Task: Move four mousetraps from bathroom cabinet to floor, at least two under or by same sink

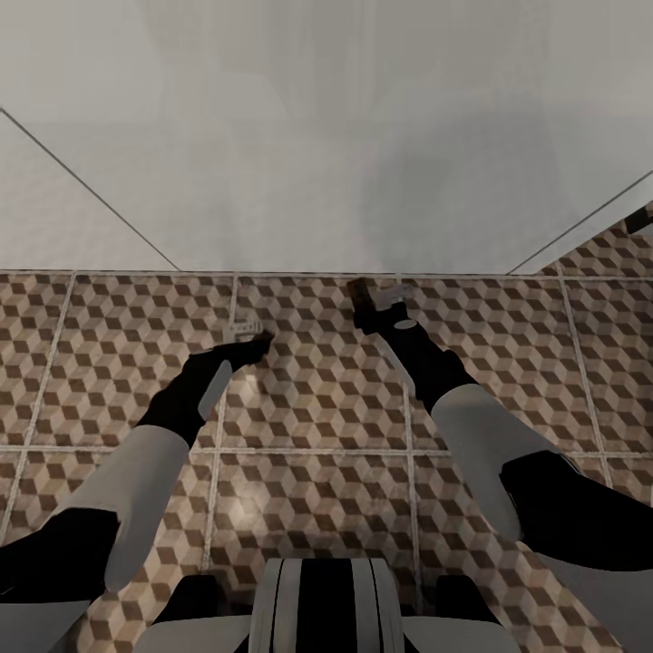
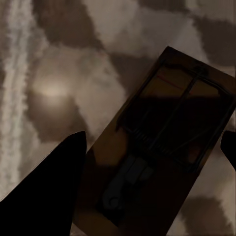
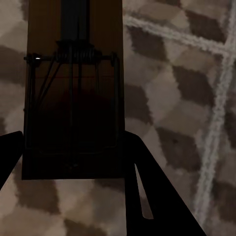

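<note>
Left gripper [image 2: 152, 162] spread around mousetrap [image 2: 162, 142]; right gripper [image 3: 73, 162] pinching second mousetrap [image 3: 73, 73], low over bathroom floor [image 1: 317, 408]. Risk: tilted release flips trap.

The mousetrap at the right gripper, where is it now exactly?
In the right wrist view the mousetrap sits between the right gripper's fingers, above the patterned bathroom floor. The head view places it near the white wall's base.
</note>
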### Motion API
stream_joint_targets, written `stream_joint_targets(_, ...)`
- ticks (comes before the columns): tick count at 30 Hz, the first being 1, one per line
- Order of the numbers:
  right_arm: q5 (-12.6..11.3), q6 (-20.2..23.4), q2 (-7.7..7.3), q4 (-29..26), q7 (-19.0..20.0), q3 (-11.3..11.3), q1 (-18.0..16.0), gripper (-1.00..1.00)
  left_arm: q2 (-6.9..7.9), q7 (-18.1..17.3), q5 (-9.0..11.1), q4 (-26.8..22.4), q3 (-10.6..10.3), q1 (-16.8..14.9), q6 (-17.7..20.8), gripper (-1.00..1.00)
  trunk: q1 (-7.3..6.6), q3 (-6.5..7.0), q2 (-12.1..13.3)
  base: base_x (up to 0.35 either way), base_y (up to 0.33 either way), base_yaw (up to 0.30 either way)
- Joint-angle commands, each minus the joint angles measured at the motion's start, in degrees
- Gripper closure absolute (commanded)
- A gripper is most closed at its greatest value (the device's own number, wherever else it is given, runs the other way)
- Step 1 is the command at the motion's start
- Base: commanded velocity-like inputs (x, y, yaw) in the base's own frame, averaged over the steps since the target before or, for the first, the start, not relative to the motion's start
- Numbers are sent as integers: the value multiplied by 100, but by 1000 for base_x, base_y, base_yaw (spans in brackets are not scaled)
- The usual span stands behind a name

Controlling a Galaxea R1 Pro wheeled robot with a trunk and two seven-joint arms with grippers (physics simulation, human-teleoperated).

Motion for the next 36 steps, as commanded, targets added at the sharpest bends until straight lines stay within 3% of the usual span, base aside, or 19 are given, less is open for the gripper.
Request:
stream_joint_targets(1,28,41,-2,-9,-17,22,-1,100,3,53,56,27,-21,-8,24,100,-1,-3,-1,0,0,0)
stream_joint_targets(14,28,41,-2,-9,-17,22,-1,100,3,64,46,100,-21,-19,-13,100,-1,-3,-1,0,0,0)
stream_joint_targets(21,26,41,-2,-9,-17,24,-1,100,-64,126,16,65,-21,-19,-411,100,-1,-3,-1,0,0,0)
stream_joint_targets(28,26,41,-4,-9,-11,22,-1,100,-170,1062,8,87,-21,-19,-1168,100,-1,-3,-1,0,0,0)
stream_joint_targets(36,23,41,6,-9,-9,30,-1,100,-198,1271,1,94,-24,-19,-1451,100,-1,-3,-1,0,0,0)
